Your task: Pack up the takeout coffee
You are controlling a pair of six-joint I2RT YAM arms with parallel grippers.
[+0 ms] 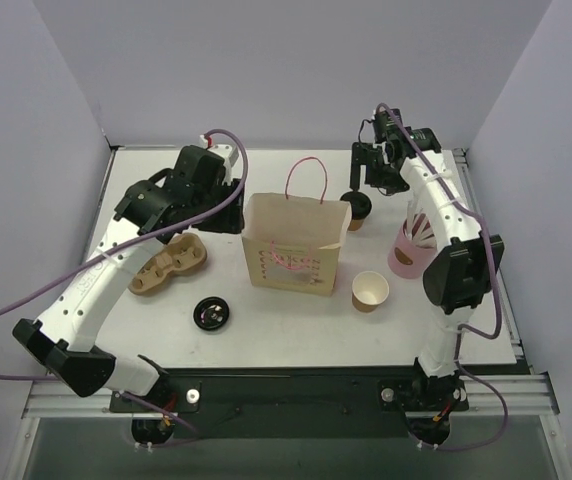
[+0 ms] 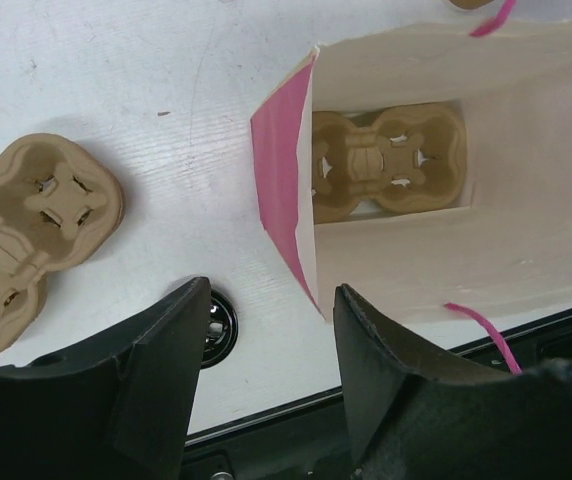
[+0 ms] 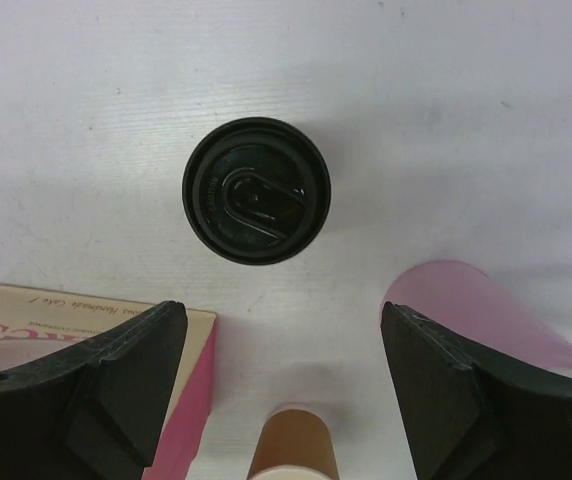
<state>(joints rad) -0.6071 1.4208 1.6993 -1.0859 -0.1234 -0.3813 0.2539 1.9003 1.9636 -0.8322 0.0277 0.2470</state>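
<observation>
The takeout coffee [image 1: 356, 208], a small brown cup under a round black lid, stands on the table just right of the paper bag [image 1: 294, 245]. From above, in the right wrist view, its lid [image 3: 256, 190] lies a little ahead of my right gripper [image 3: 284, 307], which is open and empty above it [image 1: 369, 168]. My left gripper [image 2: 272, 290] is open too, with nothing between its fingers, beside the bag's left edge [image 1: 232, 212]. The bag [image 2: 526, 230] stands open, with a brown cup carrier [image 2: 386, 160] at its bottom.
A lidless brown cup [image 1: 370, 291] stands right of the bag's front, also in the right wrist view [image 3: 294, 450]. A loose black lid [image 1: 211, 313] and a second cup carrier [image 1: 169, 265] lie left of the bag. A pink cup-like object [image 1: 411, 245] stands by the right arm.
</observation>
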